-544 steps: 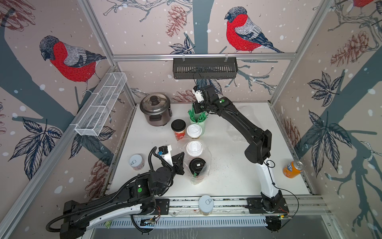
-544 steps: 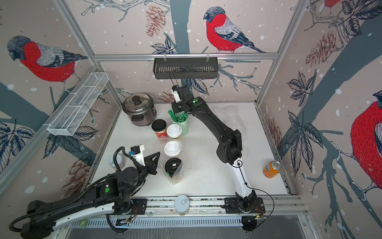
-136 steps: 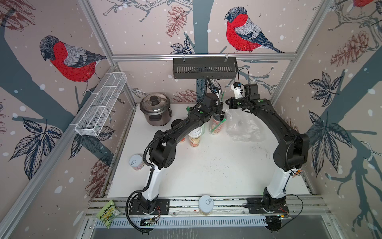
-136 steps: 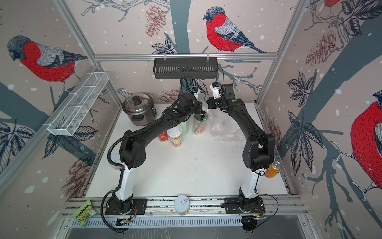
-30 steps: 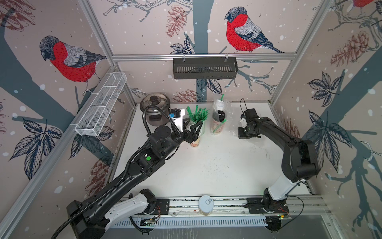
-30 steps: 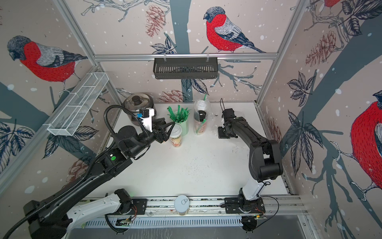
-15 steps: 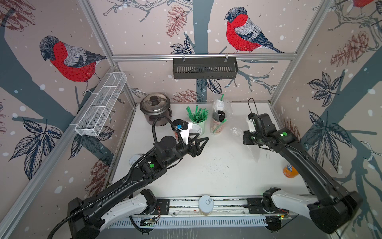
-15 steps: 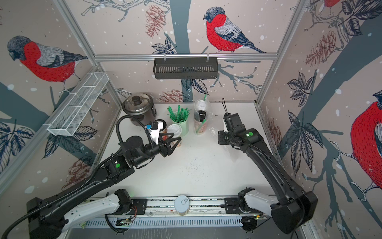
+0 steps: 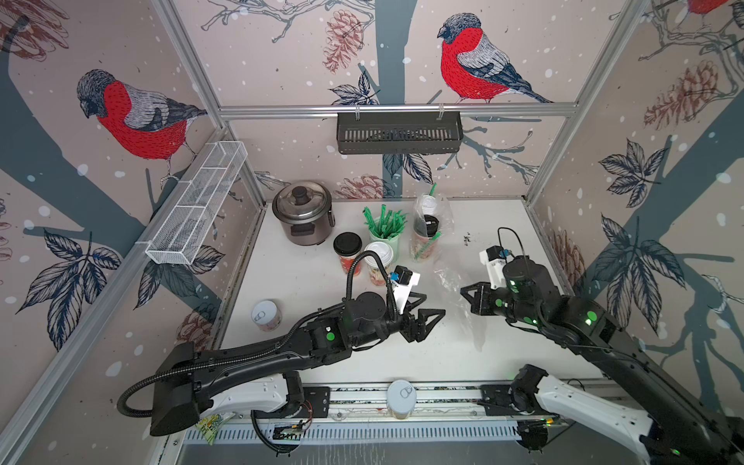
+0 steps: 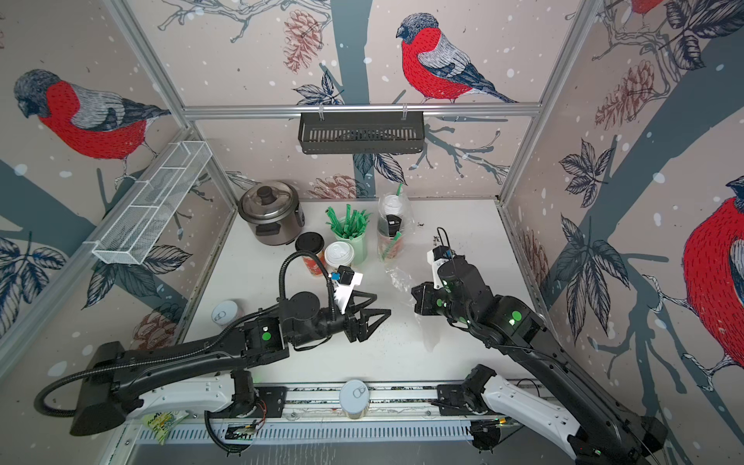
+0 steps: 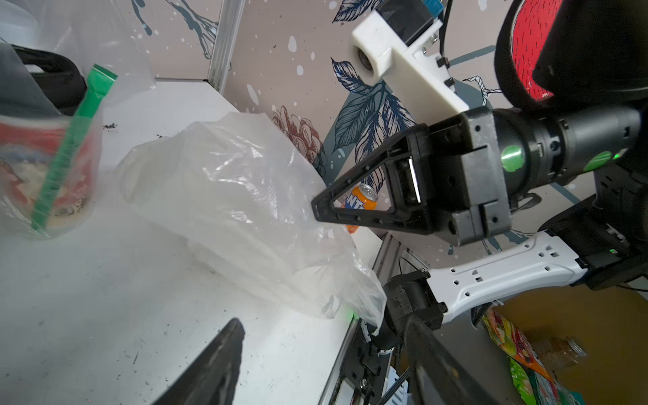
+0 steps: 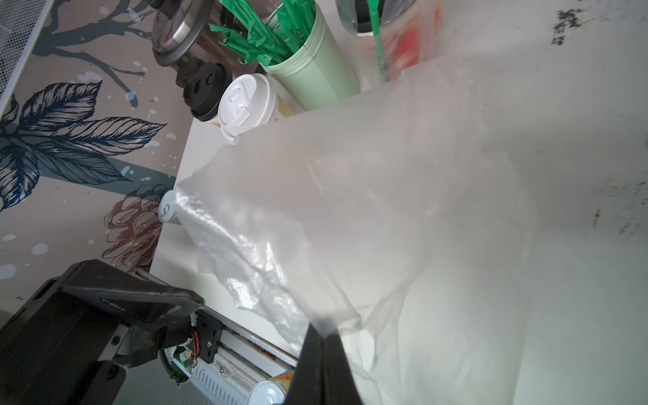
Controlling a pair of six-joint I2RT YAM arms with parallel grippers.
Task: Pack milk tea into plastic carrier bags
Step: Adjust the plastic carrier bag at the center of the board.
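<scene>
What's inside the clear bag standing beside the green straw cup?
The standing carrier bag holds two milk tea cups: a white-lidded cup and a black-lidded cup, plus green straws. Crinkled plastic blurs its bottom.

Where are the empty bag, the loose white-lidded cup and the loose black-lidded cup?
empty bag [image 11: 238, 196]: left wrist view, crinkled middle.
white-lidded cup [image 10: 339, 253]: a top view, lid centre.
black-lidded cup [image 10: 309, 240]: a top view, lid centre.

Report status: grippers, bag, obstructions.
Right gripper shut on empty carrier bag. Left gripper open, short of it. Black-lid cup, white-lid cup unbagged. Nothing between.
</scene>
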